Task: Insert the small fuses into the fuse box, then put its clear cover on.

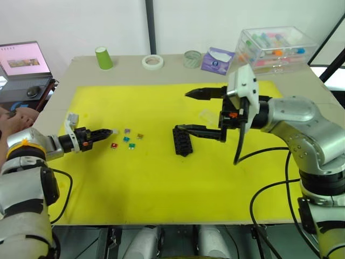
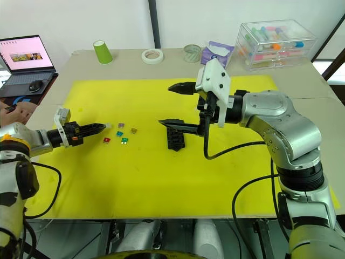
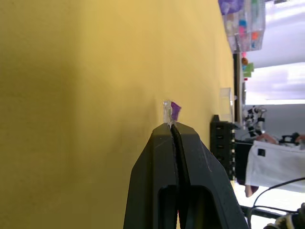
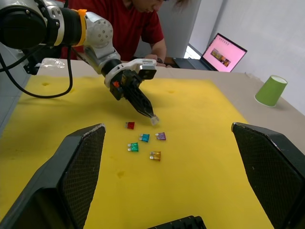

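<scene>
— Yellow matting covered most of your tabletop. What sat along the far edge?

— You had a green cup, a roll of tape, a second, greenish roll, a purple pack of tissues and a clear bin of coloured tubes back there. A laptop stood off to your left, and a person in a red top leaned over beside it.

— And the task's things?

— Your fuse box lay near the middle of the mat. The clear cover rested just beyond it, partly behind the right arm. Five small fuses lay loose to the left: a red fuse, a teal fuse, a green fuse, a purple fuse and a brown fuse.

— What were the tools doing?

— Your left tool was pinched closed on a pale grey fuse at its tip, just beside the loose ones. Your right tool was spread wide, one finger over the fuse box, the other farther back, gripping nothing.

— Anything in the way?

— That right lower finger hung directly over the fuse box's slots.
</scene>
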